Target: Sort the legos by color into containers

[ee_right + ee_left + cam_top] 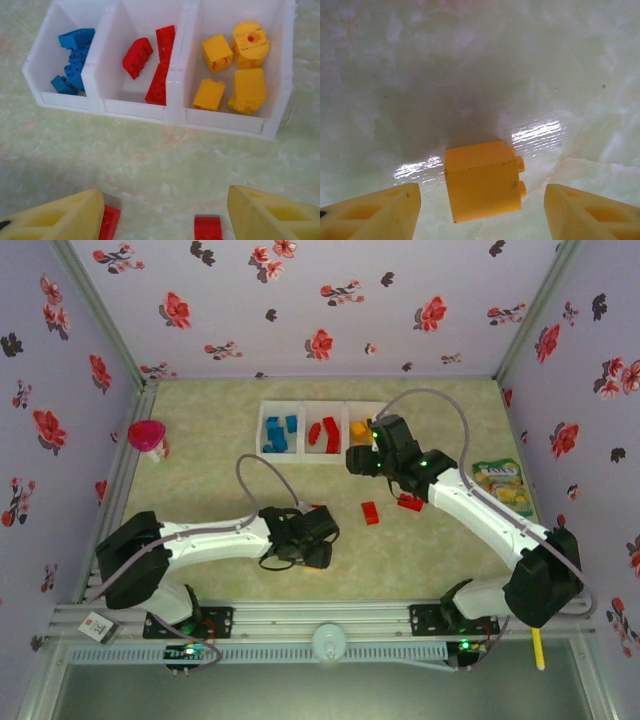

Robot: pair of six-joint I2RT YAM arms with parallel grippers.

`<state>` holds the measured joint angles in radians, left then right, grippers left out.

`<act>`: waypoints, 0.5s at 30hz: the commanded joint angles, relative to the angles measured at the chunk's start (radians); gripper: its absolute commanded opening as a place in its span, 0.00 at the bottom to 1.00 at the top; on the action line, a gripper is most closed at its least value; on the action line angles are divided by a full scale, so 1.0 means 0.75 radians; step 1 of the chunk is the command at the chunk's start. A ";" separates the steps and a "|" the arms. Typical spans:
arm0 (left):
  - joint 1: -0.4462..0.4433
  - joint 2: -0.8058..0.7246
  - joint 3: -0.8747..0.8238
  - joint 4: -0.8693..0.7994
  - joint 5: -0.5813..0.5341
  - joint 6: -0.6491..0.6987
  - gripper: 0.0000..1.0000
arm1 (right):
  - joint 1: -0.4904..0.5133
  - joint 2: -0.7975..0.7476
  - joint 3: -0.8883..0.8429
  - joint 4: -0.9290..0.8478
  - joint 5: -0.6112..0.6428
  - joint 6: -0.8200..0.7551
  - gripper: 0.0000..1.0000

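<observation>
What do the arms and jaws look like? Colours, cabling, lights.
Left arm and right arm: white link shells, black joint housings and wrist blocks. A grey cable arcs loose over each forearm. Small green lights glow at the right wrist and both bases. Jaws are yellow plastic wedges with recessed pockets.

Bright, glare patches, wrist cams soft
</observation>
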<state>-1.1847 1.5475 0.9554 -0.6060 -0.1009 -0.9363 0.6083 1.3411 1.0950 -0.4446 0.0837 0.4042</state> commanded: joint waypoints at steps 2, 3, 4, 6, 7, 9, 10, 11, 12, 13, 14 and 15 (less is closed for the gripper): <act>-0.008 0.079 0.074 -0.115 0.053 0.022 0.65 | -0.021 -0.055 -0.031 -0.021 0.029 0.029 0.68; -0.007 0.093 0.083 -0.119 0.060 0.027 0.64 | -0.024 -0.059 -0.033 -0.021 0.029 0.030 0.69; -0.008 0.106 0.087 -0.121 0.068 0.028 0.64 | -0.026 -0.061 -0.036 -0.023 0.031 0.029 0.69; -0.008 0.127 0.098 -0.121 0.078 0.036 0.64 | -0.032 -0.064 -0.042 -0.023 0.032 0.030 0.70; -0.008 0.134 0.102 -0.119 0.081 0.039 0.64 | -0.034 -0.066 -0.046 -0.023 0.030 0.030 0.70; -0.008 0.151 0.111 -0.120 0.093 0.044 0.63 | -0.038 -0.069 -0.051 -0.024 0.028 0.030 0.70; -0.008 0.158 0.113 -0.122 0.095 0.043 0.62 | -0.040 -0.070 -0.053 -0.023 0.028 0.030 0.70; -0.008 0.166 0.116 -0.125 0.095 0.044 0.61 | -0.040 -0.071 -0.054 -0.024 0.027 0.029 0.70; -0.008 0.173 0.119 -0.125 0.098 0.045 0.59 | -0.041 -0.072 -0.054 -0.025 0.027 0.030 0.70; -0.008 0.180 0.121 -0.126 0.098 0.046 0.57 | -0.042 -0.075 -0.056 -0.027 0.027 0.029 0.70; -0.008 0.186 0.123 -0.128 0.099 0.046 0.56 | -0.044 -0.079 -0.058 -0.029 0.029 0.030 0.70; -0.008 0.191 0.128 -0.130 0.099 0.049 0.55 | -0.044 -0.083 -0.060 -0.031 0.031 0.032 0.70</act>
<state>-1.1847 1.6707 1.0225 -0.6674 -0.0399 -0.9142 0.5819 1.3071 1.0615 -0.4507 0.0837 0.4126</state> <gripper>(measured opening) 0.555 0.704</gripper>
